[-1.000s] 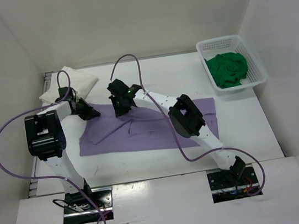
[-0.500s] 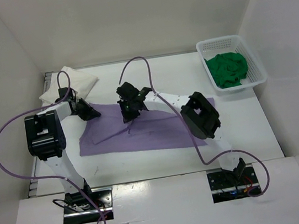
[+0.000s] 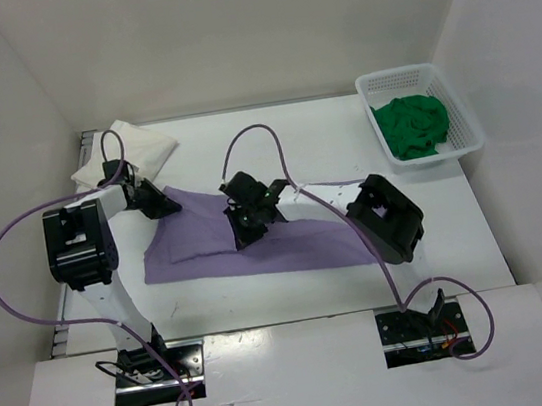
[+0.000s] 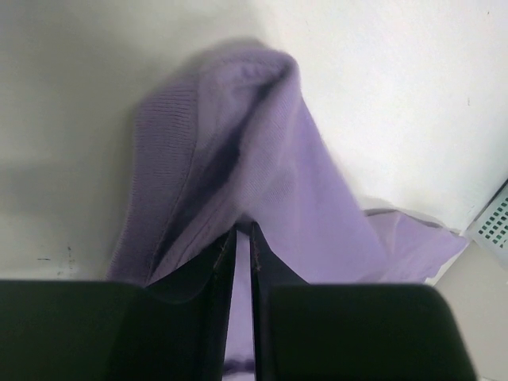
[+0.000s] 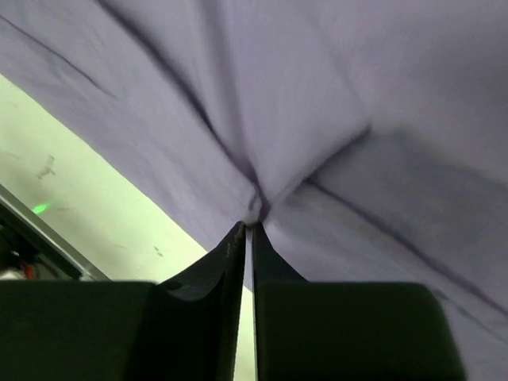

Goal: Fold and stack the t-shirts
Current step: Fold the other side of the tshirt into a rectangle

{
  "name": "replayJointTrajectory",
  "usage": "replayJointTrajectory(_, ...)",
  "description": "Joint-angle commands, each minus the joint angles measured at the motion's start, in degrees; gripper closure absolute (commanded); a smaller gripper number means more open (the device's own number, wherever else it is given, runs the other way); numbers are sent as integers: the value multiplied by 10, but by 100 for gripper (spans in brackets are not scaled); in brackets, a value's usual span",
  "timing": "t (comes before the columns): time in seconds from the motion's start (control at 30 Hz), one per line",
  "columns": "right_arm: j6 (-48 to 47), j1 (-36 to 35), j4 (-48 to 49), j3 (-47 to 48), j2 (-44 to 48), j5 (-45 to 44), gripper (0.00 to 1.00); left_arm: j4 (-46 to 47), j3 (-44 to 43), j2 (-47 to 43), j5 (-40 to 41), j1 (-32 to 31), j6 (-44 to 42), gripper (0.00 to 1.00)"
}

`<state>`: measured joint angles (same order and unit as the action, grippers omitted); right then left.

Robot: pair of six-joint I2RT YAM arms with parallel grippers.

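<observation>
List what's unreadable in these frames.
- Top view: where the left fingers pinch the lavender t-shirt, covered by the arm's wrist.
- Top view: underside of the green t-shirt, hidden by the basket wall; folds unreadable.
- Right wrist view: which part the right fingers pinch; cloth fills most of the frame.
- Left wrist view: shirt's far fold, blurred.

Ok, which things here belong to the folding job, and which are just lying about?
Job: purple shirt, white shirt, green shirt.
Job too: basket, which holds the green shirt.
</observation>
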<state>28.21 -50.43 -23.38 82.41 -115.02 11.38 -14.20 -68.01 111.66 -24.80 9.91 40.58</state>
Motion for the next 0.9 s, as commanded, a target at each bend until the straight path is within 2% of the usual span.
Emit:
replayJointTrajectory(0.0,-21,-12,-11,-18,35,-8,85,2,-6,11,5,10,-6,81)
replayJointTrajectory(0.03,-26,-12,-11,-23,35,-16,68,2,-6,4,5,10,-6,81)
replayJointTrajectory(0.07,-35,-12,-25,-23,41,-21,62,2,-6,4,5,10,-6,81)
replayJointTrajectory(0.13,-41,-12,-36,-16,54,-35,56,-4,-6,-11,5,10,-6,81)
replayJointTrajectory(0.2,-41,-12,-48,5,62,-41,56,-9,-6,-32,5,10,-6,81)
replayJointTrajectory(0.23,-41,-12,-48,13,62,-41,67,-9,-6,-39,5,10,-6,81)
replayJointTrajectory(0.37,-26,-12,-43,79,36,-23,99,-27,-6,-92,21,-1,-23,81)
replayJointTrajectory(0.53,-3,-29,-29,178,-64,-6,100,-27,39,-116,35,-42,-34,81)
replayJointTrajectory(0.67,10,-41,-35,285,-141,2,100,-14,59,-101,18,-28,-29,81)
replayJointTrajectory(0.87,16,-47,-57,385,-234,-15,100,-8,59,-61,11,-23,-29,81)
